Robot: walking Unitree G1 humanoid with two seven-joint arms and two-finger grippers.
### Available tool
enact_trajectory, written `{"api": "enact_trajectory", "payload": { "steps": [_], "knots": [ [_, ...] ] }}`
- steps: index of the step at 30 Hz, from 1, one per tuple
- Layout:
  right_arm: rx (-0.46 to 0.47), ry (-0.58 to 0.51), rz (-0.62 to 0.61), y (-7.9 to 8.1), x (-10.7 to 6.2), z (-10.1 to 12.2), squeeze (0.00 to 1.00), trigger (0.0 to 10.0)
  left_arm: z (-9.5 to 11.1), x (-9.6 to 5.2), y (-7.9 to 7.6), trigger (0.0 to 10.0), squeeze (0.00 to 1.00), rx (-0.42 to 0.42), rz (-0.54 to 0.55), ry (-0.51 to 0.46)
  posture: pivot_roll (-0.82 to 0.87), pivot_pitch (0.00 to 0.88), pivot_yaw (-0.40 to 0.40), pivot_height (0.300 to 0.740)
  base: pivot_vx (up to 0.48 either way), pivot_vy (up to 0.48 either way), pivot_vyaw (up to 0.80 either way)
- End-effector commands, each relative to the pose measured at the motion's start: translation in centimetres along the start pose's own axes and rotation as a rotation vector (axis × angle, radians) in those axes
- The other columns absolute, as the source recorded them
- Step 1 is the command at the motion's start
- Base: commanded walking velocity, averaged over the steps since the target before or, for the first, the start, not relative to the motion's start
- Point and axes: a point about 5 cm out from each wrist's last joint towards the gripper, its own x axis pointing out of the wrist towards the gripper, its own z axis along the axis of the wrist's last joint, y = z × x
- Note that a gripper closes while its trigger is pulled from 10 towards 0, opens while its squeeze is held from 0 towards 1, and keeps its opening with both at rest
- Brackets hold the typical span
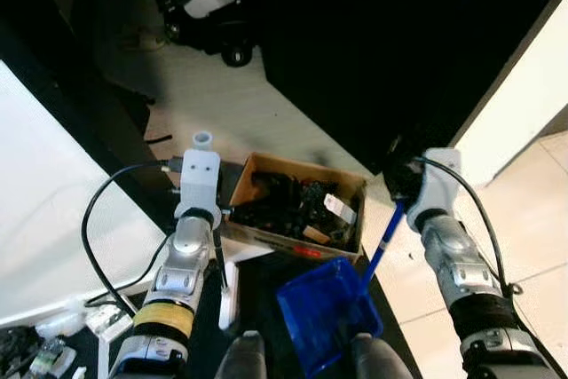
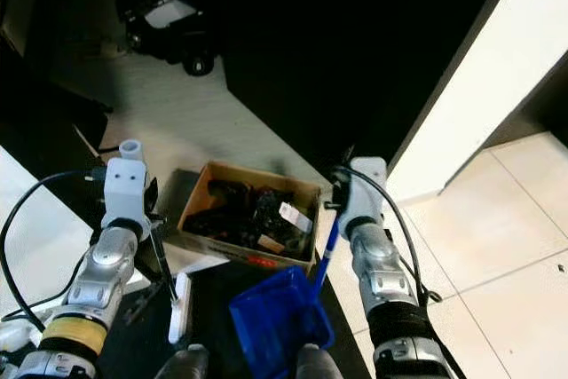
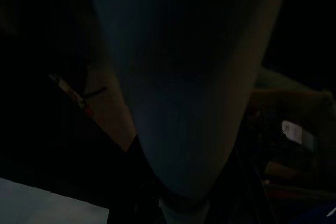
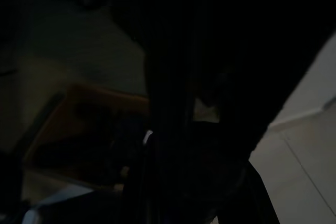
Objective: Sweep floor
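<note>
The right gripper (image 1: 401, 185) is seen closed around the top of a blue handle (image 1: 383, 241), which slants down to a blue dustpan (image 1: 327, 312) hanging low in front of the robot, just before a cardboard box (image 1: 298, 204). The box is set on the pale floor (image 1: 222, 99) and is packed with dark scraps and a small white tag. The left gripper (image 1: 201, 159) is raised beside the box's left end, and a white broom handle (image 3: 178, 93) is gripped in it; its pale shaft is seen close up in the dim left wrist view. A black cable (image 1: 98, 219) is looped from the left wrist. A black wheeled cart (image 1: 206, 11) is parked farther back on the floor, well apart from the box.
</note>
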Motion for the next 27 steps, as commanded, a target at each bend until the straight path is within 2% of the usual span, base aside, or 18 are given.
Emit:
{"api": "enact_trajectory", "payload": {
  "steps": [1, 6, 10, 13, 17, 21, 27],
  "knots": [
    [0.013, -0.028, -0.034, -0.6, -0.1, 0.0, 0.0, 10.0, -0.9, -0.3, 1.6, 10.0, 0.0, 0.1, 0.043, 0.052, 0.0, 0.112, -0.001, 0.74, 0.0, 0.0, 0.0],
    [0.1, -0.003, -0.049, -0.3, -0.4, -1.2, 0.0, 10.0, -1.6, -0.5, 1.0, 10.0, 0.0, 0.064, 0.019, 0.096, 0.0, 0.109, 0.002, 0.74, 0.0, 0.0, 0.0],
    [0.117, -0.021, -0.034, 0.4, -0.6, -1.6, 0.0, 10.0, -1.9, -0.8, 0.7, 10.0, 0.0, 0.05, 0.013, 0.101, 0.01, 0.106, 0.0, 0.74, 0.0, 0.0, 0.0],
    [0.119, -0.06, 0.0, 1.1, -0.5, -1.3, 0.0, 10.0, -1.9, -0.9, 0.6, 10.0, 0.0, -0.033, 0.032, 0.089, 0.01, 0.106, -0.003, 0.74, 0.0, 0.0, 0.0],
    [0.106, -0.084, 0.023, 1.7, -0.5, -1.0, 0.0, 10.0, -1.8, -0.8, 0.5, 10.0, 0.0, -0.072, 0.049, 0.085, 0.0, 0.108, -0.004, 0.74, 0.0, 0.0, 0.0],
    [0.073, -0.087, 0.047, 2.2, -0.5, -1.1, 0.0, 10.0, -1.8, -0.7, 0.3, 10.0, 0.0, -0.061, 0.043, 0.096, 0.0, 0.109, -0.006, 0.74, 0.0, 0.0, 0.8],
    [0.071, -0.088, 0.047, 2.0, -0.5, -1.2, 0.0, 10.0, -1.9, -0.8, 0.1, 10.0, 0.0, -0.053, 0.043, 0.104, 0.0, 0.112, -0.006, 0.74, 0.0, 0.0, 0.8]
  ]
}}
